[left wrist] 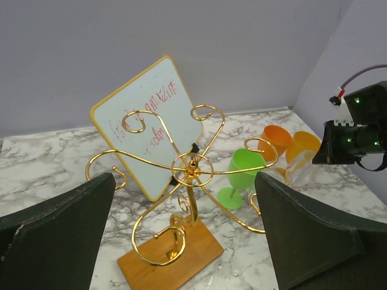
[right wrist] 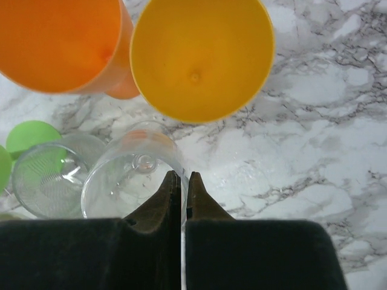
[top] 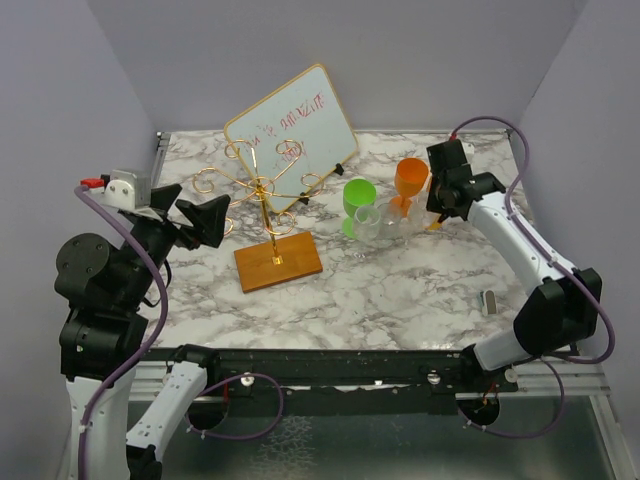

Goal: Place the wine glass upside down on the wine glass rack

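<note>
Pinching down to a sliver, the right gripper (right wrist: 181, 183) has its two dark fingers almost touching, and the rim of the clear wine glass (right wrist: 130, 175) is caught in the narrow slit between them. From the wrist camera you look straight into the bowl, with the stem showing through its bottom. A second round of clear glass lies just left of the bowl. I cannot tell whether that is the glass's own foot or something else. From the left arm's view the glass hangs tilted beside the gripper, and I cannot tell whether any part of it touches the table (top: 400, 290).

A yellow cup (right wrist: 202, 57) and an orange glass (right wrist: 57, 42) stand close together just beyond the fingers, both upright with their mouths up. A green glass (top: 358, 195) stands on the left side of the clear one.

Further left, well apart from the held glass, the wine glass rack (top: 262, 190) stands on its brown wooden base. Its gold curled arms spread from the thin post, and nothing hangs on them. A tilted whiteboard (top: 290, 125) with red scribble leans just behind it.

On the far side of the rack, the left gripper (top: 215, 220) is held above the marble, pointed at the stand. Its fingers are spread wide with nothing between them.
</note>
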Robot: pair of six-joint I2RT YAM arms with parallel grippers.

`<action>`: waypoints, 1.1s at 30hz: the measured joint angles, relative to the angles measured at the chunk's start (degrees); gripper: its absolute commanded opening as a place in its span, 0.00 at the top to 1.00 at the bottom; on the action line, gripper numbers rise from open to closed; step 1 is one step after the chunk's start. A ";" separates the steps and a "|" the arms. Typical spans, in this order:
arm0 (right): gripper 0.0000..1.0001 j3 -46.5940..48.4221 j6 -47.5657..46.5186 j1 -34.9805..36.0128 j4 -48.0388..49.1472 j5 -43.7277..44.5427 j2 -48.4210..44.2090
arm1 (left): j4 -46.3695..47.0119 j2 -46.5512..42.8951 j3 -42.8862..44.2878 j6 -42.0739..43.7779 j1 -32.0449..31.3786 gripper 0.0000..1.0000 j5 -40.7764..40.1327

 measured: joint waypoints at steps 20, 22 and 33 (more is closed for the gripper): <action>0.99 2.25 1.03 0.09 -12.94 -3.26 -31.32 | 0.83 2.75 4.04 -15.39 -0.02 0.01 9.77; 0.99 2.38 1.75 0.09 -10.95 -5.64 -34.91 | 1.73 3.37 4.37 -18.78 -0.02 0.01 10.64; 0.99 -7.91 8.04 0.09 23.96 -19.12 -44.96 | 13.25 14.75 5.07 -42.38 -0.07 0.01 19.98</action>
